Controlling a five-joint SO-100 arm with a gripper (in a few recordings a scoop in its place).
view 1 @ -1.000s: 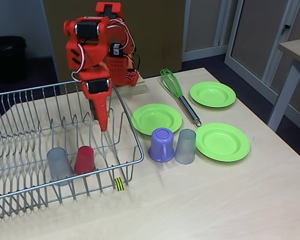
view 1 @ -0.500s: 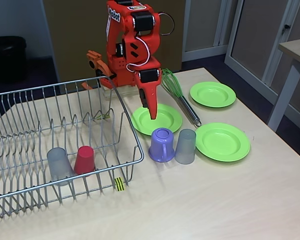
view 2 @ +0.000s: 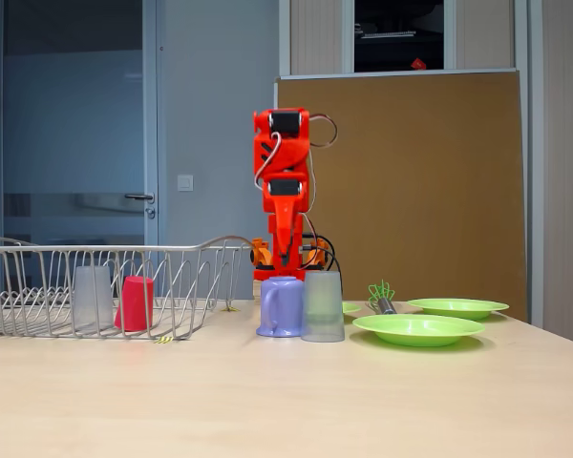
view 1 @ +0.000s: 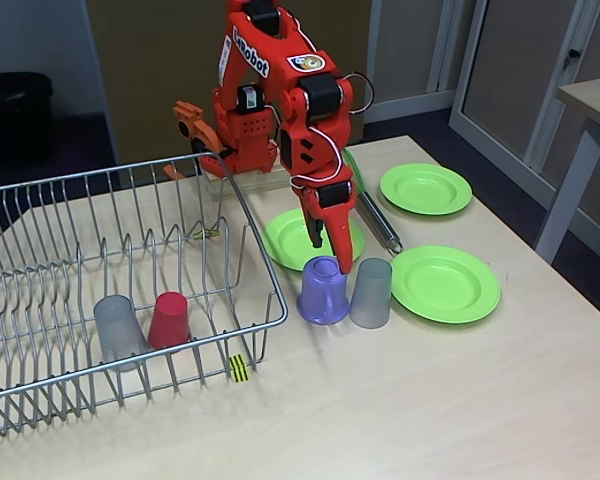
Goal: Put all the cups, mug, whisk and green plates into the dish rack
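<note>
On pale wood table [view 1: 460, 400], tool [view 1: 330, 262], grip state unclear, tops mug [view 1: 323, 291].

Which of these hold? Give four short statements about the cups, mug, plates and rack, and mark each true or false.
1. The red cup stands in the rack. True.
2. The mug is in the rack. False: it stands upside down on the table, beside a grey cup.
3. Three green plates lie on the table. True.
4. The gripper holds the whisk. False: the whisk lies on the table; the fingers hang just above the mug.
</note>
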